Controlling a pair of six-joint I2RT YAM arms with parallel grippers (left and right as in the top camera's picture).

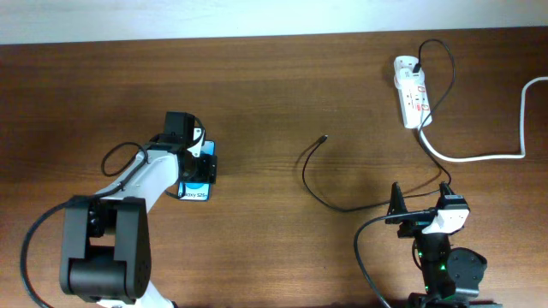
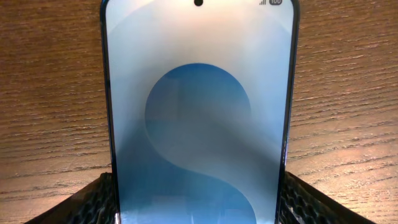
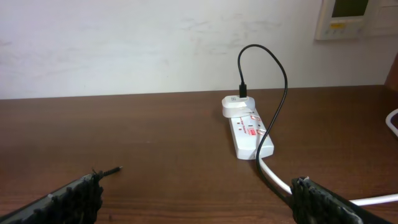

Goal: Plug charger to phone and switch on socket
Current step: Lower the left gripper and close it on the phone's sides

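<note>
The phone (image 1: pixel 196 192) lies on the wooden table at the left, its blue screen (image 2: pixel 199 112) filling the left wrist view. My left gripper (image 1: pixel 199 161) straddles it, and both fingers (image 2: pixel 93 202) press against its long edges. The charger (image 1: pixel 308 175), a thin black cable, curls across mid-table with its free connector tip (image 1: pixel 324 137) lying loose, seen also as the tip (image 3: pixel 112 170) in the right wrist view. Its other end runs up to a white adapter (image 3: pixel 235 107) on the socket (image 1: pixel 413 98) at the back right. My right gripper (image 1: pixel 419 204) hovers open and empty near the front right.
The socket's thick white cord (image 1: pixel 479 156) loops off toward the right edge and passes close to my right fingers (image 3: pixel 317 199). A white wall with a small panel (image 3: pixel 351 15) stands behind the table's far edge.
</note>
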